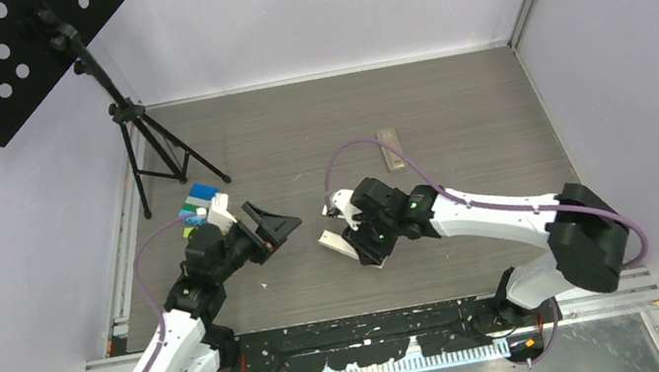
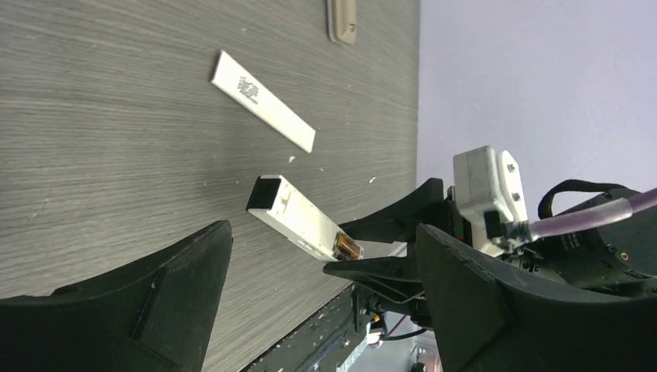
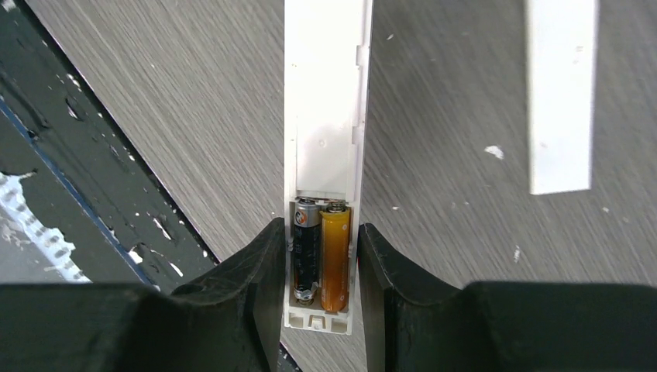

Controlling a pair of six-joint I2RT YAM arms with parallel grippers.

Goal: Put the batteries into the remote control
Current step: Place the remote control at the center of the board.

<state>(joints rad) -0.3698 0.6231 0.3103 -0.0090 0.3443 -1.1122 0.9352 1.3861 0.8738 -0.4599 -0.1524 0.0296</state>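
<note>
From above, the left gripper (image 1: 277, 226) hangs empty, jaws spread wide. The right gripper (image 1: 360, 239) is clamped on the slim white plastic remote control (image 1: 330, 240) over the grey wood-grain table (image 1: 453, 106). The left wrist view shows the remote as a rigid, probably light hollow bar, with the flat white back cover (image 2: 263, 101) lying apart. In the right wrist view the fingers press its smooth side walls. A black cylindrical battery (image 3: 306, 252) and an orange cylindrical battery (image 3: 335, 256) sit side by side in the open bay. Both look slick and likely to roll, so holding the remote by its sides seems sound.

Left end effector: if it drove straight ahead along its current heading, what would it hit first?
Probably the remote, held by the right end effector; depth is unclear.
</note>
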